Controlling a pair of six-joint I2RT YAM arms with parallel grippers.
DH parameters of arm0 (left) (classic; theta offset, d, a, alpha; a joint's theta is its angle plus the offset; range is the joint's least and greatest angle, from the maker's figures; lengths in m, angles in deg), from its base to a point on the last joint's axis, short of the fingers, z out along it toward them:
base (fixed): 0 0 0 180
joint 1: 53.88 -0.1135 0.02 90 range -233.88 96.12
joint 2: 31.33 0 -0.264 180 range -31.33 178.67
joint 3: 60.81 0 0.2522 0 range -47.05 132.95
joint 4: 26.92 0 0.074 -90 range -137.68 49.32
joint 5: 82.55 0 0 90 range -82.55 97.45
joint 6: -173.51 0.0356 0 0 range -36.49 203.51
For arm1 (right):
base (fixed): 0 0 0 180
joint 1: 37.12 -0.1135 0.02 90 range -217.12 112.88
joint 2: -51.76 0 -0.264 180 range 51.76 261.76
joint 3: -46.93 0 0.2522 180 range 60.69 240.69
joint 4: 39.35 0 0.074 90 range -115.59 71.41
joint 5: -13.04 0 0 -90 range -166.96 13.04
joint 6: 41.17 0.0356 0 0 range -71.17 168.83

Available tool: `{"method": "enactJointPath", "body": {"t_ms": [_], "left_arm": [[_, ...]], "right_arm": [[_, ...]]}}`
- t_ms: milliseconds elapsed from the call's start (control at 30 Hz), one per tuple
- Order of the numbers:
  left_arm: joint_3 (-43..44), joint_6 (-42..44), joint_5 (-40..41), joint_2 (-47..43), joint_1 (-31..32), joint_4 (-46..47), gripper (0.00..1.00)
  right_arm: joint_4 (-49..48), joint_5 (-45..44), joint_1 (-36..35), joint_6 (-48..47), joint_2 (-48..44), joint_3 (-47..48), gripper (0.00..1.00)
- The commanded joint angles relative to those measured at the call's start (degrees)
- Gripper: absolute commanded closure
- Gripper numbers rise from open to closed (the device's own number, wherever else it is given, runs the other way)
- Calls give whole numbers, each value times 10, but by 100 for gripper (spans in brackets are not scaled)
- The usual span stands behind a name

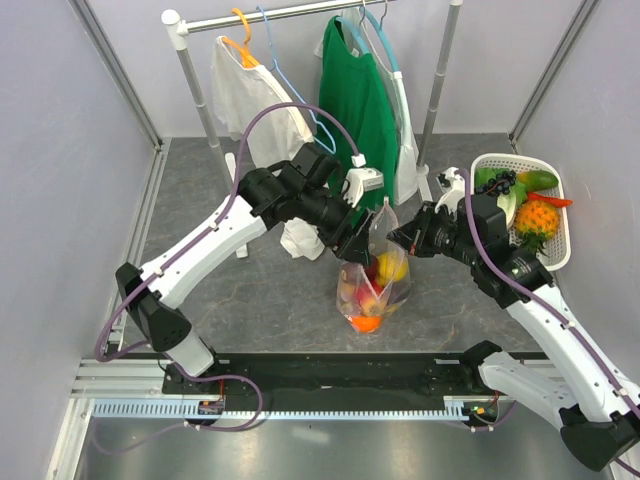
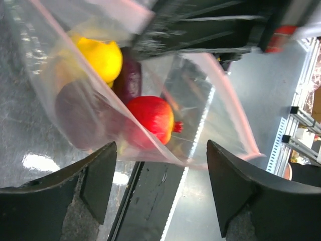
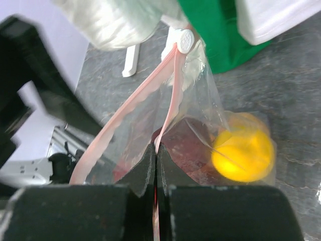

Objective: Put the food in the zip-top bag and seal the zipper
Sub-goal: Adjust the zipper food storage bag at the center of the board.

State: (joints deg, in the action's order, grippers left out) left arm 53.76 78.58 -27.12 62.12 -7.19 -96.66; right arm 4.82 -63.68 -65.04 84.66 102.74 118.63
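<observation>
We see the bag (image 1: 375,290) standing near the middle of the table (image 1: 260,300), a little toward its near edge, with food (image 1: 366,322) inside: a lemon (image 2: 103,57) and a pomegranate (image 2: 153,115) show through the plastic. The right gripper (image 3: 156,150) is pinched tight on one lip of the zipper (image 3: 173,95) and holds that lip up. The left gripper (image 2: 161,150) stands with its jaws wide apart at the bag's mouth and grips nothing.

Our worry is that single pinch. The plastic is floppy and the load is heavy, so we think the lip could slip out, or the bag could sag sideways and spill fruit onto the table. The two pink lips gape apart, so pressing from one side would likely miss the seal. More food lies in the basket (image 1: 560,215) at the right edge, so sealing now may be premature.
</observation>
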Motion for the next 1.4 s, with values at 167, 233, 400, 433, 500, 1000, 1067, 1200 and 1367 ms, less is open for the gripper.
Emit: {"method": "enactJointPath", "body": {"t_ms": [167, 233, 400, 433, 500, 1000, 1067, 1200, 1367], "left_arm": [[-24, -77, -28, -39, 65, 36, 4], [-22, -90, -4, -36, 86, 33, 0], [-4, -133, 78, -20, 100, 23, 0], [3, -136, 96, -18, 108, 20, 0], [19, -126, 142, -12, 121, 18, 0], [114, -77, 239, 46, 152, -29, 0], [123, -65, 286, 52, 152, -35, 0], [166, -8, 344, 71, 150, -79, 0], [165, 0, 320, 49, 151, -91, 0]], "right_arm": [[-16, -77, -2, 42, 14, 17, 100], [-14, -84, -1, 55, 15, 23, 100], [-8, -91, -2, 63, 21, 32, 100], [-8, -91, -3, 66, 23, 33, 100], [-9, -89, -3, 73, 28, 35, 100], [-14, -129, -20, 89, 86, 71, 100], [-15, -129, -22, 100, 97, 82, 100], [-11, -141, -23, 94, 113, 101, 100], [-12, -145, -23, 93, 122, 104, 100]]}}
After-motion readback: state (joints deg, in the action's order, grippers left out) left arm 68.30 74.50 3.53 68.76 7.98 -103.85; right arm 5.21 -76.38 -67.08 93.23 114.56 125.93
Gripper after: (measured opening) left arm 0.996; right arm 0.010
